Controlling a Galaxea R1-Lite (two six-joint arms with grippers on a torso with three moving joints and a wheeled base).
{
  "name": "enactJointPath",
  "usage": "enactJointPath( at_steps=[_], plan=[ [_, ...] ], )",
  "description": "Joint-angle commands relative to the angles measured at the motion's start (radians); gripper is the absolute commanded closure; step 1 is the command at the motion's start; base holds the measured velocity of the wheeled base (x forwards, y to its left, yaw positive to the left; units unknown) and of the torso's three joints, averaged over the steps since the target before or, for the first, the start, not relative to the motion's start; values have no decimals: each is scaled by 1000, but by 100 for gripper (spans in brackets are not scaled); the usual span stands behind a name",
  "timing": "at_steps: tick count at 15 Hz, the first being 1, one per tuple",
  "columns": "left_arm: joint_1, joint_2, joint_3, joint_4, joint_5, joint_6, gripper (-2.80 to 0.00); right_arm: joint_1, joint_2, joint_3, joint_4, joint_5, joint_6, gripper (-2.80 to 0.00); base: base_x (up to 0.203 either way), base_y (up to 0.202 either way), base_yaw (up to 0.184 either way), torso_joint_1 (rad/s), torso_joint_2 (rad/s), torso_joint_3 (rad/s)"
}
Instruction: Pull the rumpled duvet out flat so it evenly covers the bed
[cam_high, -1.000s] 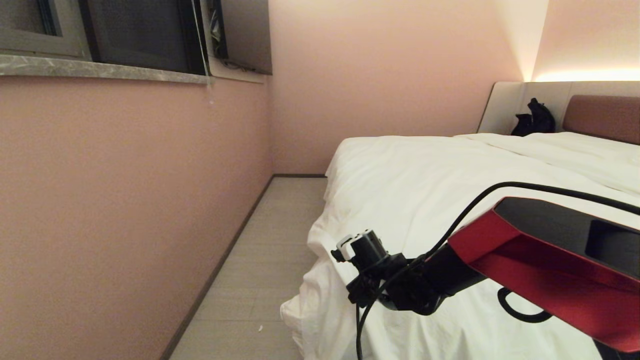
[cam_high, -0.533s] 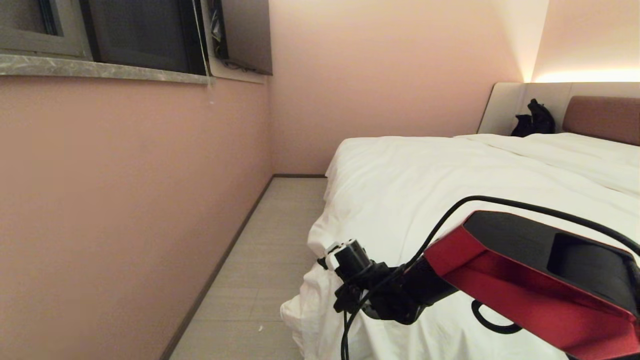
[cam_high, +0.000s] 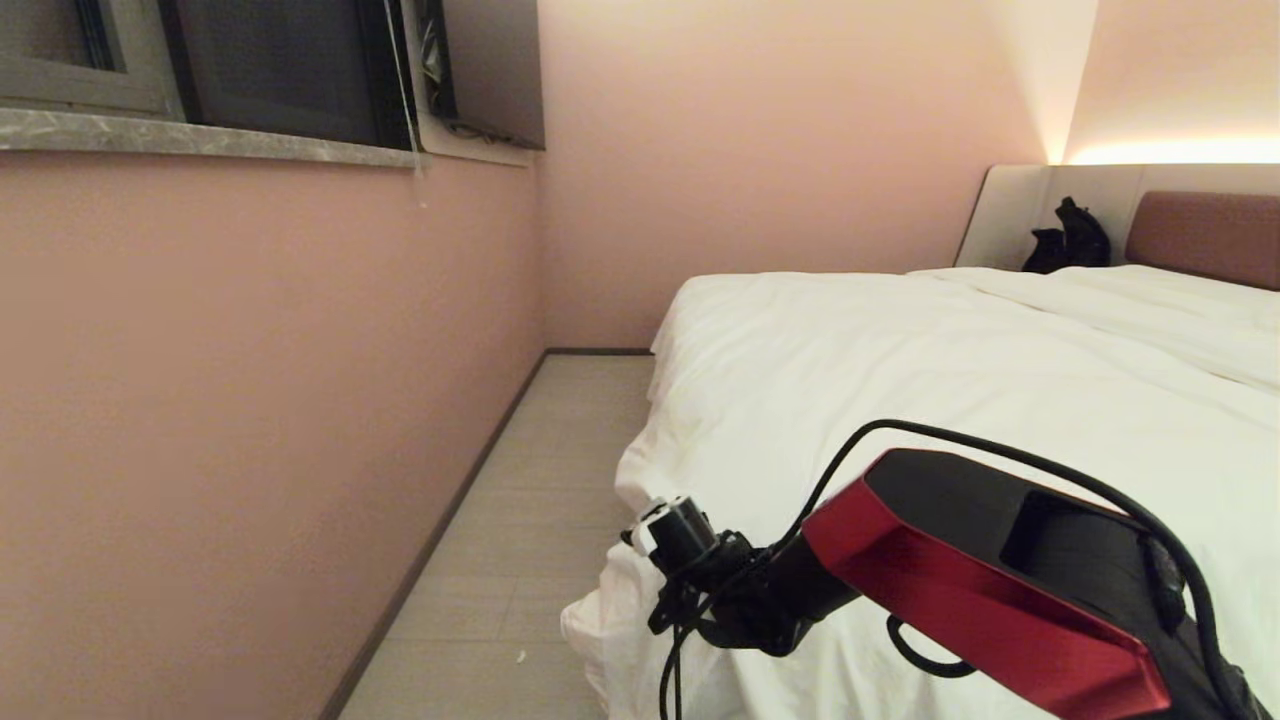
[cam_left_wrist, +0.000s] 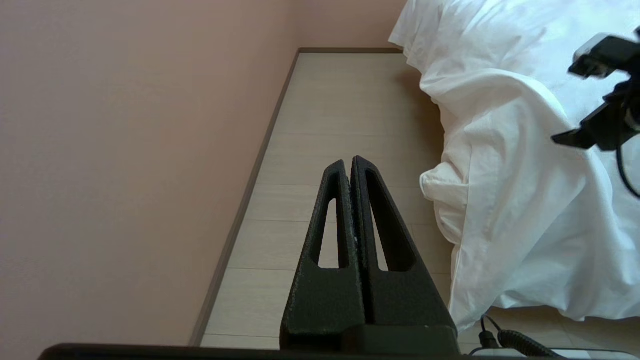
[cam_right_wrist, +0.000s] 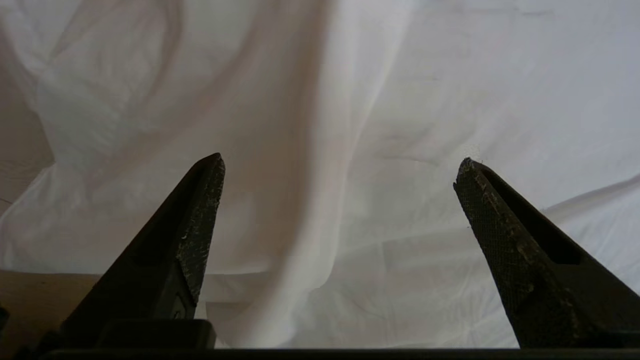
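Thick, puffy white duvet (cam_high: 900, 370) with soft creases fills the right half of the head view, spread over the wide low bed (cam_high: 1200, 235), whose reddish-brown padded headboard shows at the upper right edge. The duvet's near corner bunches and droops over the bed's side toward the pale wood-grain plank floor (cam_high: 530, 520) at lower centre. A smooth matte pink wall (cam_high: 250, 400) takes the left half of the frame, with a grey stone window sill (cam_high: 200, 140) at upper left. A small black shape (cam_high: 1070, 238) sits by the headboard; it cannot be identified.

The red and black right arm (cam_high: 980, 600) enters from the lower right, cut off by the frame edge; its fingers are hidden behind the wrist in the head view. In the right wrist view the right gripper (cam_right_wrist: 340, 170) has its two dark, rough-textured pointed fingers spread wide with nothing between them; creased duvet cloth fills the frame behind them, and contact cannot be judged.

In the left wrist view the left gripper (cam_left_wrist: 350, 162) has its slotted black fingers pressed together, empty, over the floor, with the drooping duvet corner at the right of that frame, apart from it.
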Motion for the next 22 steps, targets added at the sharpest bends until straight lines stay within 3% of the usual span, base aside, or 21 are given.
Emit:
enactJointPath(
  at_steps=[1, 6, 7, 22],
  plan=[
    [1, 1, 0, 1, 0, 0, 0, -1, 24, -12, 6, -29, -2, -280, 0, 0, 0, 0, 0, 0],
    [-1, 0, -1, 1, 0, 0, 0, -1, 23, -29, 68, -61, -2, -280, 0, 0, 0, 0, 0, 0],
    [0, 0, 0, 1, 0, 0, 0, -1, 22, -31, 86, -60, -1, 0, 0, 0, 0, 0, 0, 0],
    [0, 0, 1, 1, 0, 0, 0, 5, 15, -45, 150, -52, 7, 0, 0, 0, 0, 0, 0, 0]
  ],
)
